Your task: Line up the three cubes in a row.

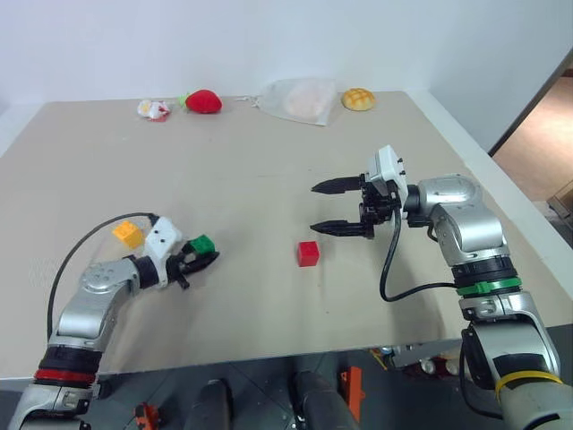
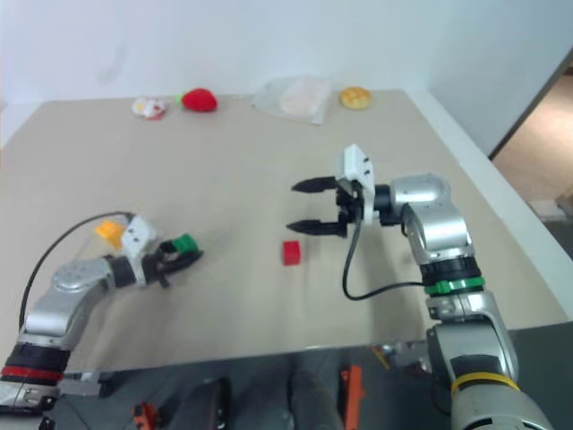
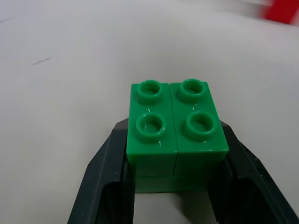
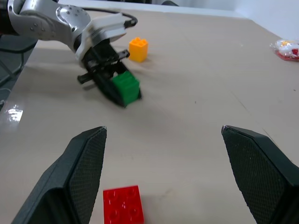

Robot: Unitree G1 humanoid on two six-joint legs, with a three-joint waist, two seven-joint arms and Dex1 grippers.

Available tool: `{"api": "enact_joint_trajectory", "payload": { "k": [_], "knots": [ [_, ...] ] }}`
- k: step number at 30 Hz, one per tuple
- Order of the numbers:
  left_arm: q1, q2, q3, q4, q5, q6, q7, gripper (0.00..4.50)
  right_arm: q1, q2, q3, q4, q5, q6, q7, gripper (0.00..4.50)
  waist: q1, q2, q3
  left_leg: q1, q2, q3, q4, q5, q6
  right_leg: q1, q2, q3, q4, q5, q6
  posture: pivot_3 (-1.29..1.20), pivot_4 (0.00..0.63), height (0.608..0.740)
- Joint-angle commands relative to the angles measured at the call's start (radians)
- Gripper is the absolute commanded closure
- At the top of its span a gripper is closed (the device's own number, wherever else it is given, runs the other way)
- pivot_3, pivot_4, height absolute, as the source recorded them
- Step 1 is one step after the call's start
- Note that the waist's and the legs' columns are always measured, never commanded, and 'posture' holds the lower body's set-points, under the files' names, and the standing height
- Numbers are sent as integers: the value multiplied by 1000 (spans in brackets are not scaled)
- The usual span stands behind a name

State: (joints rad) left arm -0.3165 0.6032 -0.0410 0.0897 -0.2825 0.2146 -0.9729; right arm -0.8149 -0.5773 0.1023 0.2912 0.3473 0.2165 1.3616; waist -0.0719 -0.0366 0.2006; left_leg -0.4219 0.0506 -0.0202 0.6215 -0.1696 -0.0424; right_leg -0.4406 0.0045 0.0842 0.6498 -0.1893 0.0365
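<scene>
Tabletop (image 1: 269, 170), beige and wide, carries everything. Along its far edge lie a clear plastic bag (image 1: 300, 100), a yellow bun (image 1: 358, 98) to its right, a red strawberry plush (image 1: 204, 101) to its left, and a small white-and-red wrapper (image 1: 153, 110) further left.

Right gripper (image 1: 342, 208) hangs above the table's middle, pointing toward the robot's left, its two black fingers spread wide with nothing between them. Left gripper (image 1: 201, 255) sits low over the near left part of the table, its fingers clamped on the sides of the green cube (image 1: 202, 244); the left wrist view shows that cube (image 3: 176, 135) studs up, pinched between both fingers.

Red cube (image 1: 308, 253) rests on the table near the middle, below and just in front of the right gripper's open fingers, well apart from the green one. Yellow-orange cube (image 1: 128, 234) stands on the table just behind the left wrist, close to the green cube but not touching it.
</scene>
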Motion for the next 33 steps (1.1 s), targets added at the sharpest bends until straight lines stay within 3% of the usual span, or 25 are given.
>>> {"api": "enact_joint_trajectory", "payload": {
  "k": [1,6,12,19,33],
  "knots": [
    [-94,-10,-55,-7,-17,-2,-105,3135,12,-2,-41,-68,36,20,-20,413,2,0,0,-1,0,0,1,0,0,0,0,0,0,0,0,0,150,740],
    [-254,-69,-149,83,-1,-6,-225,3135,46,-17,-64,-133,63,66,-54,413,0,0,0,-1,0,0,2,0,0,0,0,0,0,1,1,0,150,740],
    [-326,-122,-194,210,39,-70,-279,3135,123,-59,-97,-228,87,128,-95,413,-5,0,0,-1,0,-1,2,0,0,0,1,1,0,1,3,0,150,740],
    [-321,-150,-186,275,56,-118,-294,3135,224,-117,-138,-305,102,177,-143,413,-4,0,0,-1,0,-1,2,0,1,0,2,2,1,1,1,0,150,740],
    [-321,-178,-158,361,75,-197,-240,3135,203,-113,-128,-298,108,187,-163,413,-4,0,0,-1,0,-1,4,1,2,0,2,2,1,2,2,0,150,740]
  ]
}}
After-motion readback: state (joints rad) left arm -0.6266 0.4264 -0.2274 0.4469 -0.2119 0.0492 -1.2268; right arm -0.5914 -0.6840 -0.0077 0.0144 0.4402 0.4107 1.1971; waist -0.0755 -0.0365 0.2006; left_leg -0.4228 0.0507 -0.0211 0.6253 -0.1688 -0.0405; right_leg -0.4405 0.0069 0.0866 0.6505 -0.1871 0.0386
